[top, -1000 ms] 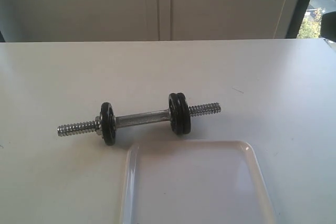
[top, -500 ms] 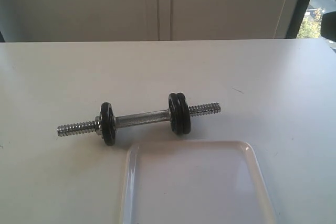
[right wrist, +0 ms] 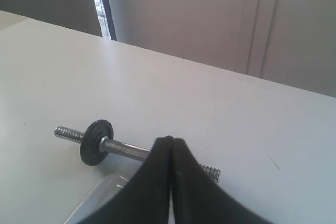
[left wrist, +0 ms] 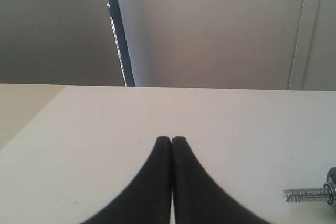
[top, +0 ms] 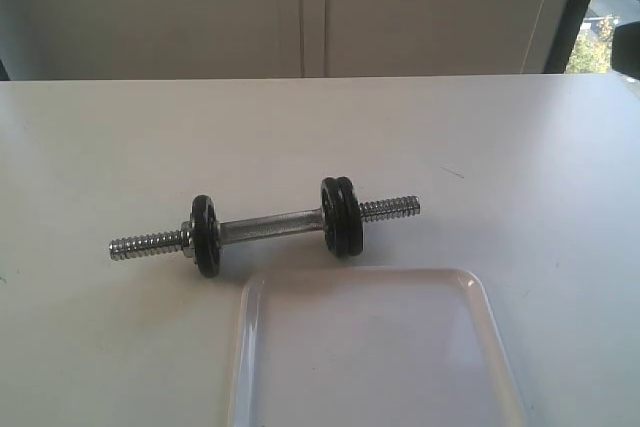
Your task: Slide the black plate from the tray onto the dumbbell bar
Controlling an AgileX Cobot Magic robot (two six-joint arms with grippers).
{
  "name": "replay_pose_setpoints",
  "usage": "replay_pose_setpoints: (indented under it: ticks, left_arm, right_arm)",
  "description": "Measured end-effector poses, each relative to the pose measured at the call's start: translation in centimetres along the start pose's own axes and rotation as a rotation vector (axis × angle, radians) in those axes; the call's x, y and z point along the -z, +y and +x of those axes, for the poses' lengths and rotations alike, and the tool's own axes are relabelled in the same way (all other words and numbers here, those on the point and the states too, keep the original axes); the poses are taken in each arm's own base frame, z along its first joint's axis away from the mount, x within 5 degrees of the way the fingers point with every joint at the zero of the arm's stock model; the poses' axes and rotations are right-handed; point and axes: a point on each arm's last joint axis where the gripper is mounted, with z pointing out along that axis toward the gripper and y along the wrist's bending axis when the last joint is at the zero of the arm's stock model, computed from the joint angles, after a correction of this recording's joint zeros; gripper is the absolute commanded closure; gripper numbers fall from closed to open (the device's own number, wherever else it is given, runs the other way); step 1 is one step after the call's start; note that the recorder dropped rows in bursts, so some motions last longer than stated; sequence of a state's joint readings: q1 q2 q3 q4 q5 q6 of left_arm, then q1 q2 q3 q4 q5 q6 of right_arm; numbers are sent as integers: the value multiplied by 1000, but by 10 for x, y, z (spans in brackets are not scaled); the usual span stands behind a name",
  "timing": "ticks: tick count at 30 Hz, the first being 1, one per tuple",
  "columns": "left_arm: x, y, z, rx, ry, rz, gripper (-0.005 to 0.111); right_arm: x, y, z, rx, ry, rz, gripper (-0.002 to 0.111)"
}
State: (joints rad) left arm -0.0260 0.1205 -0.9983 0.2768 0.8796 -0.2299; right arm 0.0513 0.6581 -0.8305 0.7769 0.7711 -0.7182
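The dumbbell bar (top: 270,227) lies on the white table, chrome with threaded ends. It carries one black disc (top: 205,236) beside a silver collar nut (top: 186,238) and a pair of black discs (top: 342,216) towards its other end. The white tray (top: 370,357) sits in front of it with nothing on it. My left gripper (left wrist: 171,139) is shut and holds nothing, with a threaded bar end (left wrist: 307,195) off to one side. My right gripper (right wrist: 169,140) is shut and holds nothing, above the bar (right wrist: 126,149), a disc (right wrist: 96,142) and a tray corner (right wrist: 100,198). Only my right gripper shows in the exterior view.
The table's far edge (top: 300,78) meets a pale cabinet wall. A dark frame and window (top: 600,7) stand at the back right. A dark shape (top: 630,52) shows at the exterior view's right edge.
The dark shape at the exterior view's right edge has not shifted. Bar, discs and tray have not moved.
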Motion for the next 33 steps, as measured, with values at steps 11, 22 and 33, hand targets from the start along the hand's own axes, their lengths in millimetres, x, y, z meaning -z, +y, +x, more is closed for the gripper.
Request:
replay_pose_setpoints:
  ticks: [11, 22, 33]
  left_arm:
    - [-2, -5, 6, 25, 15, 49, 107]
    - [0, -15, 39, 80, 54, 151, 107]
    - [-16, -20, 54, 85, 130, 171, 107]
  right_arm:
    - [0, 0, 0, 0, 0, 0, 108]
    - [1, 0, 0, 1, -2, 0, 108]
    - [1, 0, 0, 2, -6, 2, 108]
